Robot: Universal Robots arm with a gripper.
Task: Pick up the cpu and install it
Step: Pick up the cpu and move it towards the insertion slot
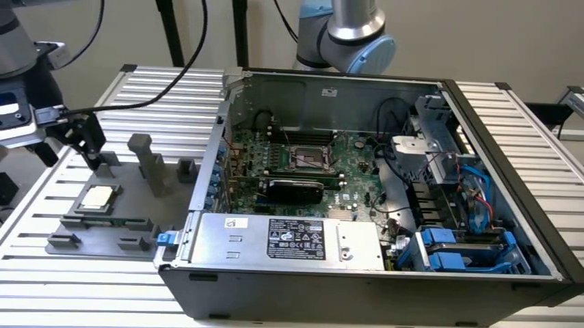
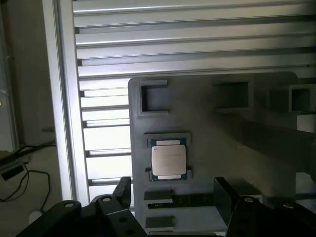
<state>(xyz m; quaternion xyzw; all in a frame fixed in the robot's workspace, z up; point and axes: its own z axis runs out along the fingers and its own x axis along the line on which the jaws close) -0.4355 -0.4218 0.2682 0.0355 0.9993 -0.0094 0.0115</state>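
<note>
Arm (image 1: 357, 39): I reach across to the exterior view's left.
Gripper (image 1: 70, 162): I point downward, jaws wide apart, nothing between them.

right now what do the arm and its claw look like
The arm is silver-grey round tubing with a pale blue joint cap. The claw is matte black with two blocky fingers, and a black cable runs towards its mount.

Silver-grey arm tube (image 1: 351, 17), round, capped by a pale blue joint cover (image 1: 370, 51). Another grey link (image 1: 14, 34) at the exterior view's left edge. Gripper (image 1: 68, 147) matte black and angular, with flat slab fingers (image 1: 92, 140). White-and-blue marking (image 1: 9, 109) on its body. Thin black cable (image 1: 109, 107) running off the wrist. Seen from the wrist view: black linkage bars, round pivot screws (image 2: 69, 205) with a dull sheen.
</note>
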